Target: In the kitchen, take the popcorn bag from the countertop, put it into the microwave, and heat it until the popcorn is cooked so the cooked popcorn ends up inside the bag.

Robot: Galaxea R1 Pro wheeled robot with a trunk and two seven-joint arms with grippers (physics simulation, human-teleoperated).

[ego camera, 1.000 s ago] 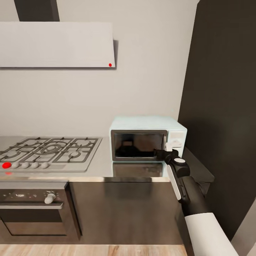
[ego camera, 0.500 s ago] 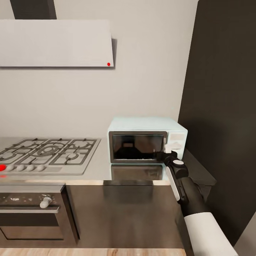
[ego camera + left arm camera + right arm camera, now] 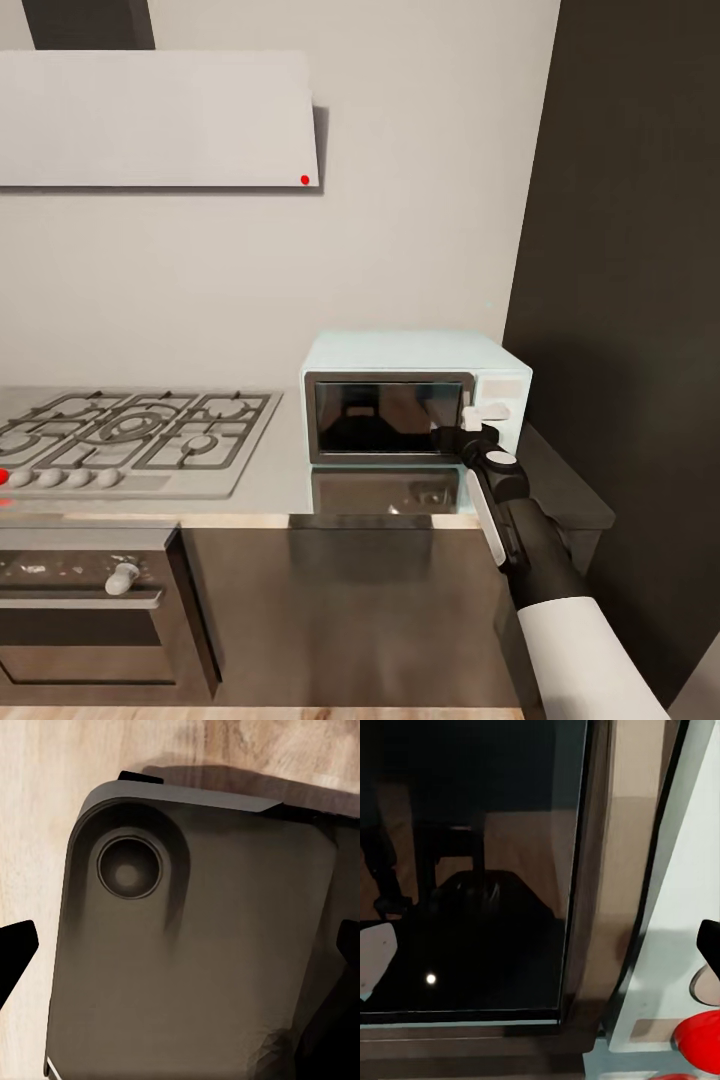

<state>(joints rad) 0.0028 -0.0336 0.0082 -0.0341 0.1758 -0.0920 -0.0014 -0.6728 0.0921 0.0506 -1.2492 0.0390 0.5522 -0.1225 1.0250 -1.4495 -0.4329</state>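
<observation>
Our right gripper point(image 3: 452, 436) sits at the microwave's point(image 3: 415, 396) door edge, at about 5 o'clock on its dark glass; whether its fingers are spread or closed we cannot tell. In the left wrist view our left gripper's fingertips point(image 3: 15, 952) stand wide apart over a dark rounded body and wood floor. Behind the glass door point(image 3: 472, 870) we see a dark shape, too dim to name as the popcorn bag. We judge that we are working the door or controls, heating unconfirmed. The countertop point(image 3: 285, 470) carries a gas cooktop point(image 3: 130, 435) at 9 o'clock.
</observation>
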